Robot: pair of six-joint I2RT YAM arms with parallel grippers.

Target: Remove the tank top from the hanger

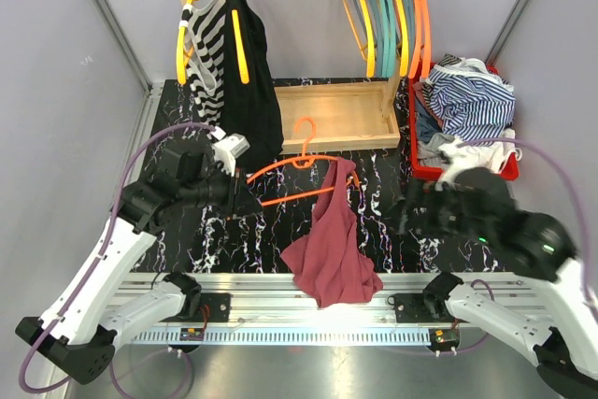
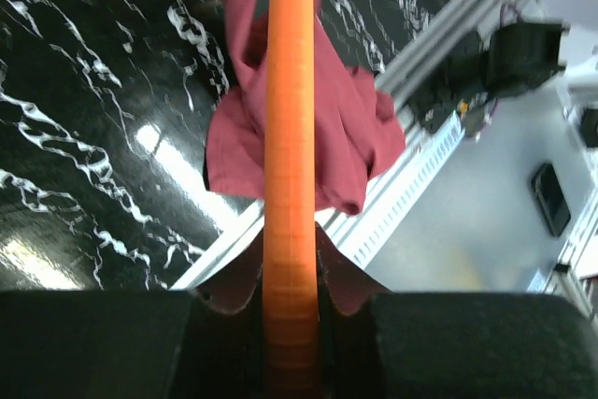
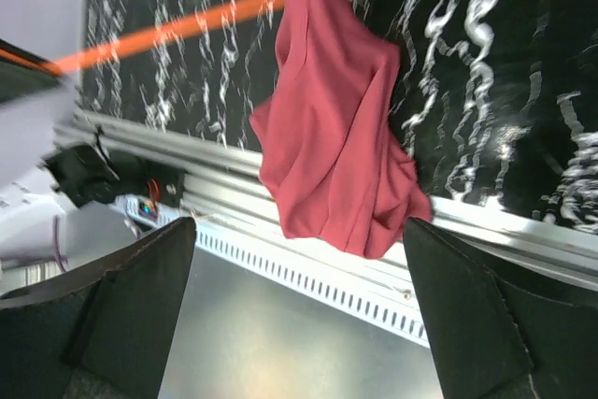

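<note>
At the near middle of the table [image 1: 234,242], toward six o'clock in the overhead view, the tank top [image 1: 332,249] hangs from the three o'clock end of the hanger [image 2: 290,184]. Its hem spills over the front rail [image 1: 271,292].

We judge that we are in the hold-and-strip step. Our left gripper [image 1: 249,201] is clamped tight on the hanger's nine o'clock end, and the wrist view shows the orange bar pinched between its dark pads. Our right gripper [image 1: 403,208] sits at three o'clock of the cloth with its jaws spread wide and nothing in them.

The next move, we think, calls for the right gripper to close on the fabric near the strap. It would then draw the strap off the hanger's end toward three o'clock while the left holds the hanger steady.

The hanger is thin, rigid orange plastic: smooth, triangular and hooked at twelve o'clock, so it should slide freely. The tank top is soft, limp maroon knit, matte and deeply folded, so we expect it to bunch and stretch rather than slide cleanly. The table is glossy black marble-pattern with glare, and the rail is ribbed aluminium.
</note>
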